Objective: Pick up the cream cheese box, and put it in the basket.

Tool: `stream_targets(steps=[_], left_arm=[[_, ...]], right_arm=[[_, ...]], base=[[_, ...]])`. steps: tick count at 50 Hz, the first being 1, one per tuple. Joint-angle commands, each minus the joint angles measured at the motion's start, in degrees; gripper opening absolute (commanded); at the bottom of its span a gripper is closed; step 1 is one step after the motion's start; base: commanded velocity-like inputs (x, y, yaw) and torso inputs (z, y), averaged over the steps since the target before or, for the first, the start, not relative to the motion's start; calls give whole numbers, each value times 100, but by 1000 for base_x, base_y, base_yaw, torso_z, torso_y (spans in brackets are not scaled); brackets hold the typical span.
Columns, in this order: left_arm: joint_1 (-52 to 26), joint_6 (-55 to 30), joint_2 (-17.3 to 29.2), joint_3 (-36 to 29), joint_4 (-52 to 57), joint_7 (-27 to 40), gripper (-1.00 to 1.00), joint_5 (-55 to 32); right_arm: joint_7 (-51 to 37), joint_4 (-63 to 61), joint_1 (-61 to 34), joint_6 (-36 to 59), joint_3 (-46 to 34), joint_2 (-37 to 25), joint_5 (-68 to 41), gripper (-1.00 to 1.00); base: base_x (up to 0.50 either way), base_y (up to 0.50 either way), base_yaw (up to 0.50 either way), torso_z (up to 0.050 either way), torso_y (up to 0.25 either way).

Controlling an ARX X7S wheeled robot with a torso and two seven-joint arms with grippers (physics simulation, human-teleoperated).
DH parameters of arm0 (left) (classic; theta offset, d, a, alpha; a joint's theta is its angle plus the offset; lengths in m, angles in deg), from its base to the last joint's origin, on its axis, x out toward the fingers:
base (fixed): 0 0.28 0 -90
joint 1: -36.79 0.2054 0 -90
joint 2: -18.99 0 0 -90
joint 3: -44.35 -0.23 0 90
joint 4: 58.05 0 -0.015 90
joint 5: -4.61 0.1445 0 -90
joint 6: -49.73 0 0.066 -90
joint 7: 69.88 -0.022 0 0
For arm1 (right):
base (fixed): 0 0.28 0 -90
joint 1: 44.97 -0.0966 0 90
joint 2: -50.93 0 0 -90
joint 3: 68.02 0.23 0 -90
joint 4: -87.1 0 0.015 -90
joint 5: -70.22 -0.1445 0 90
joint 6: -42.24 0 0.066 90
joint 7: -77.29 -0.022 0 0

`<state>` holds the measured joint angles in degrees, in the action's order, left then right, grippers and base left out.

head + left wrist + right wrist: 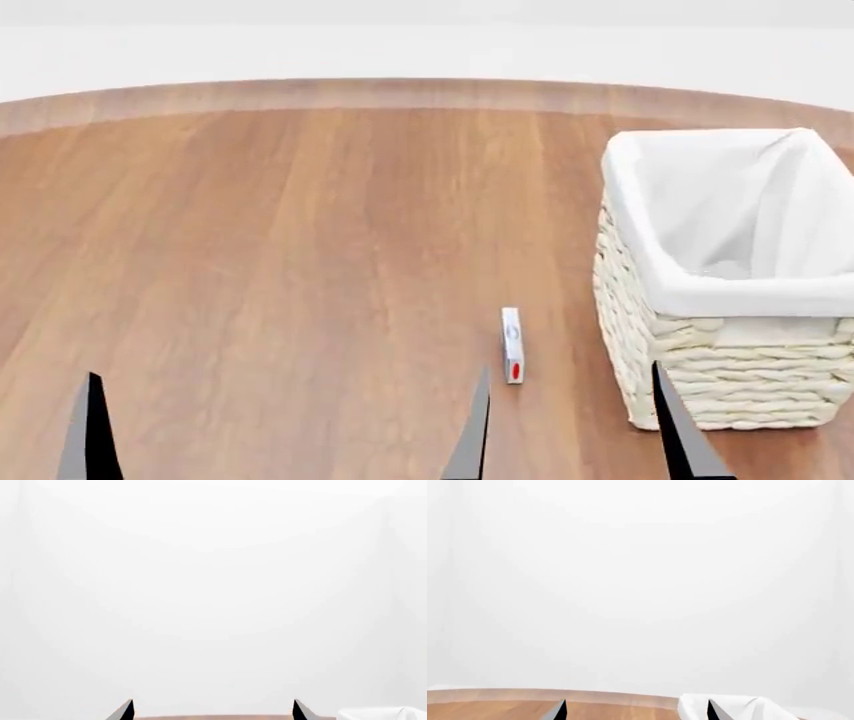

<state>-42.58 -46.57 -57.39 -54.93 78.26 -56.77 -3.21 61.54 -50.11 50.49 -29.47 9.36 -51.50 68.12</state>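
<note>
Basket of rough woven wicker, smooth white cloth-lined; table of satin wood.

The head camera looks forward and down from above the wooden table, near enough that the basket at 3 o'clock fills much of that side. Both wrist cameras sit low and face almost level toward a white wall, catching only a thin strip of table edge. Each shares with the head view the basket's white liner.
</note>
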Motion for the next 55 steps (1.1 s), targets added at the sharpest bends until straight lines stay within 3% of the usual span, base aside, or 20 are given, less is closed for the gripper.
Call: stream_targets(steps=[1, 24, 41, 50, 55], left_arm=[[-12, -21, 41, -33, 10, 39, 100, -22], [-23, -48, 116, -67, 40, 142, 100, -27], [-44, -56, 165, -100, 31, 205, 100, -31], [-34, -67, 200, -109, 108, 244, 100, -65], [-47, -72, 226, -83, 122, 260, 100, -132]], right_arm=[[-41, -13, -8, 11, -20, -39, -30, 100], [-174, -7, -52, 107, -62, -83, -80, 100], [-322, 3, -127, 207, -141, -138, -65, 100], [-357, -369, -741, 1125, -94, -120, -117, 100], [-277, -753, -1963, 2434, -65, -72, -204, 100]], base=[[500, 0, 0, 0, 10], [491, 0, 0, 0, 1], [0, 0, 0, 0, 0], [0, 0, 0, 0, 0], [0, 0, 0, 0, 0]])
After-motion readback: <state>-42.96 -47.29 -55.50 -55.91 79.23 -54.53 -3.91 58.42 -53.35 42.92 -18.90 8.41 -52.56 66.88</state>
